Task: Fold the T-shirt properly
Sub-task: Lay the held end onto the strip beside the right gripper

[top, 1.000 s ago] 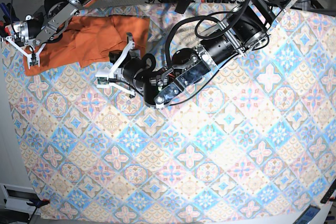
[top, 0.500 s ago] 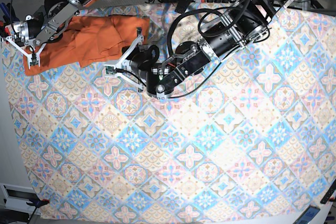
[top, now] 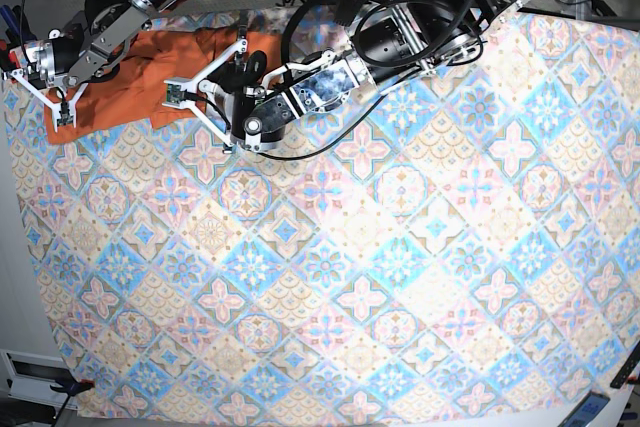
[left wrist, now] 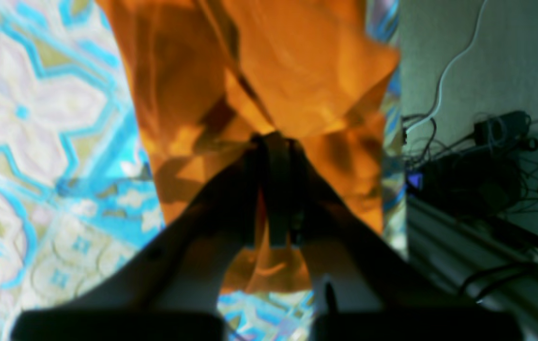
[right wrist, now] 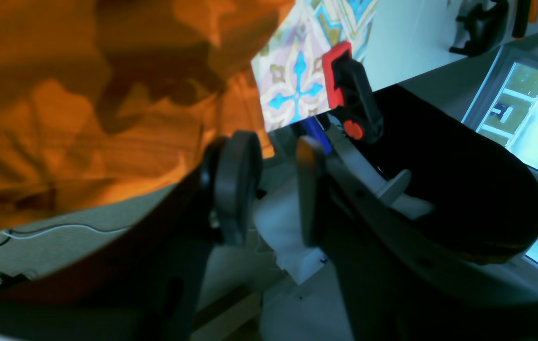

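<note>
The orange T-shirt [top: 125,72] lies crumpled at the table's far left corner. My left gripper [top: 176,95] reaches across to the shirt's lower edge. In the left wrist view its fingertips [left wrist: 273,144] are shut on nothing, above the orange cloth [left wrist: 297,71]. My right gripper [top: 62,112] sits at the shirt's left end by the table edge. In the right wrist view it [right wrist: 269,184] is open with nothing between its pads, and the shirt [right wrist: 60,94] lies to its left.
The blue-and-pink patterned tablecloth [top: 400,247] covers the whole table. A red and black clamp [right wrist: 349,109] grips the table edge beside the right gripper. Cables and a power strip [left wrist: 477,175] lie behind the table's far edge. The left arm's cable loops [top: 330,77] lie over the cloth.
My left arm has moved a little sideways and down, over the shirt's lower edge. The right arm has not moved.
</note>
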{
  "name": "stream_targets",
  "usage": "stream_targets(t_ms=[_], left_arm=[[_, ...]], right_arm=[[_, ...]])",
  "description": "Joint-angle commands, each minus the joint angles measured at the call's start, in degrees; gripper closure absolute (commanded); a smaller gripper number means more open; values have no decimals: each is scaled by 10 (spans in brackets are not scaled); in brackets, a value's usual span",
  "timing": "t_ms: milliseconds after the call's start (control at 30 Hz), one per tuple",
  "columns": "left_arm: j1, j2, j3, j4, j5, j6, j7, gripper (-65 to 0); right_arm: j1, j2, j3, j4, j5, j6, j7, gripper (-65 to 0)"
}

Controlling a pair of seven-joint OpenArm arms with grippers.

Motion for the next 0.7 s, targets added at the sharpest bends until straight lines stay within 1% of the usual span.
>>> stream_targets(t_ms=[0, 133, 233, 333, 400, 500, 567, 667], left_arm=[[-8, 12, -1, 7, -9, -3, -18, -27], [-6, 12, 0, -7, -13, -3, -61, -27], [-6, 12, 1, -79, -15, -3, -93, -27], [-6, 12, 1, -106, -29, -3, -130, -27], [-7, 12, 0, -107, -67, -3, -139, -27], [-10, 12, -3, -102, -109, -3, -143, -27], [-12, 12, -9, -87, -122, -3, -144, -27], [-7, 12, -50, -22, -126, -3, -157, -28]], right_arm=[[4, 6, 5, 9, -7, -5, -1, -171], [4, 6, 8, 9, -7, -5, 0, -171], [4, 6, 9, 9, -7, -5, 0, -171], [4, 6, 9, 12, -7, -5, 0, -171], [4, 6, 9, 12, -7, -5, 0, -171], [4, 6, 9, 12, -7, -5, 0, -171], [4, 6, 9, 12, -7, -5, 0, -171], [5, 6, 9, 12, -7, -5, 0, -171]])
